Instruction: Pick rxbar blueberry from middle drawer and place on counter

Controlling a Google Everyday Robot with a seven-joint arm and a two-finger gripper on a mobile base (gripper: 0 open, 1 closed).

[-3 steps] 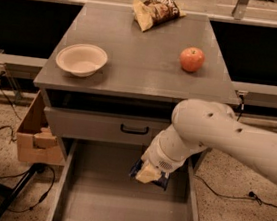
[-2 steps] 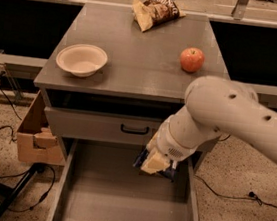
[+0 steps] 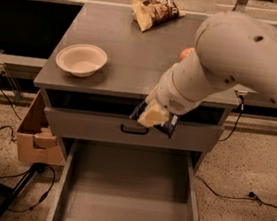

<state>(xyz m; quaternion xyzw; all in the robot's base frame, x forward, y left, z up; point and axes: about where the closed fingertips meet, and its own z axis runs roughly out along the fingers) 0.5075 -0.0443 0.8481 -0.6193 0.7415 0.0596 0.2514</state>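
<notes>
My gripper (image 3: 152, 118) is shut on the rxbar blueberry (image 3: 168, 127), a dark-blue wrapper that shows at both sides of the pale fingers (image 3: 152, 115). It hangs in front of the counter's front edge, above the open middle drawer (image 3: 128, 174). The drawer's grey floor is bare. The counter (image 3: 131, 46) lies just behind the gripper. My white arm covers the counter's right part.
A white bowl (image 3: 81, 59) sits at the counter's front left. A yellow-brown chip bag (image 3: 154, 8) lies at the back. An apple (image 3: 186, 53) peeks out behind my arm. A shut drawer front with a black handle (image 3: 134, 129) is below the gripper. A cardboard box (image 3: 34, 135) stands at the left.
My gripper has risen with the bar from just above the drawer to the height of the counter's front edge. The arm now covers most of the apple.
</notes>
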